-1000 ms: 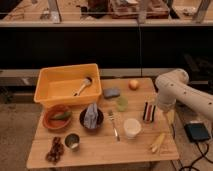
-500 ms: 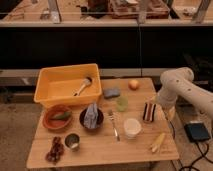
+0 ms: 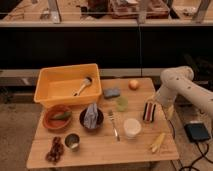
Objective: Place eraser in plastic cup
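The eraser (image 3: 148, 111), a small dark block with red and pale stripes, stands on the right side of the wooden table (image 3: 100, 152). My gripper (image 3: 153, 104) hangs at the end of the white arm (image 3: 175, 80), just over the eraser's top right, open. I cannot tell whether it touches the eraser. The plastic cup (image 3: 132, 127), white and upright, stands a short way in front and to the left of the eraser.
A yellow bin (image 3: 50, 82) holding a brush sits at the back left. Nearby are a blue-grey pad (image 3: 111, 93), a pale green round thing (image 3: 121, 103), an orange fruit (image 3: 133, 84), two bowls (image 3: 92, 119), a fork (image 3: 114, 125), a small metal cup (image 3: 72, 141) and a yellow item (image 3: 157, 142).
The arm's forearm has moved a little away from the eraser. The eraser and the cup have stayed where they were.
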Robot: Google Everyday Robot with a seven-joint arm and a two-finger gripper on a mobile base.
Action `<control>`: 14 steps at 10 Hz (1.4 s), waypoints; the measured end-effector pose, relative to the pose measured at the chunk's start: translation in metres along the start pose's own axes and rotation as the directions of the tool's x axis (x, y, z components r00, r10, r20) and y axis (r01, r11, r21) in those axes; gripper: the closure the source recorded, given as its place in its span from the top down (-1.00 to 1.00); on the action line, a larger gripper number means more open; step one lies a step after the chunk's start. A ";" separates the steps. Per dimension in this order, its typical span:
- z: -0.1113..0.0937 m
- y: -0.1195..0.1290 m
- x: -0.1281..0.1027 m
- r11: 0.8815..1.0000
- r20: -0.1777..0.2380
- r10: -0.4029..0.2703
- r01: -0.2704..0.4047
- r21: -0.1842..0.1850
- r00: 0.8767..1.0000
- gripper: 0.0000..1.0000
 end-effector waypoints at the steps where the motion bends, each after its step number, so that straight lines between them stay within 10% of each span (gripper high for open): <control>1: 0.000 -0.001 0.000 1.000 0.000 -0.001 0.001 0.000 1.000 0.60; 9: -0.004 -0.002 -0.003 1.000 0.001 -0.012 0.012 0.010 1.000 0.60; 14: -0.055 -0.056 -0.019 0.981 -0.029 -0.128 0.131 0.142 0.991 0.60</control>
